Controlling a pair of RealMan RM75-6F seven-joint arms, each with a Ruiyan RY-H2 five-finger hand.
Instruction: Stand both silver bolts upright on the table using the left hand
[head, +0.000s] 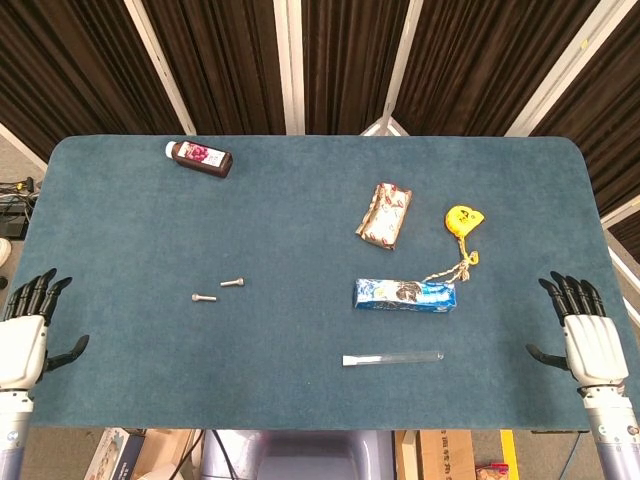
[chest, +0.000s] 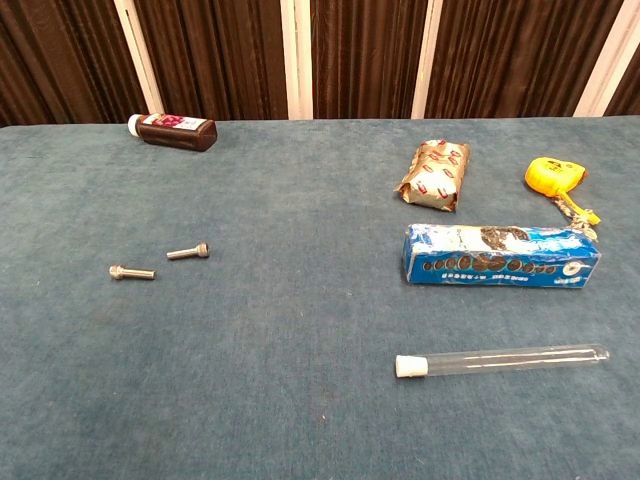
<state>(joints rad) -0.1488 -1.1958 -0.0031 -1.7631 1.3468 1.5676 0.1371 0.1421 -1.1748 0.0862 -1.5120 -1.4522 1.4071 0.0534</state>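
Two silver bolts lie flat on the blue table cloth, left of centre. One bolt (head: 204, 297) (chest: 132, 272) is nearer the front; the other bolt (head: 233, 283) (chest: 188, 252) lies just right of it and further back. My left hand (head: 24, 338) hovers at the table's front left edge, fingers spread and empty, well left of both bolts. At the front right edge is my right hand (head: 586, 340), also spread and empty. Neither hand shows in the chest view.
A dark bottle (head: 199, 157) lies at the back left. Right of centre are a foil snack pack (head: 385, 214), a yellow tape measure (head: 463, 218), a blue biscuit box (head: 405, 294) and a glass test tube (head: 392, 357).
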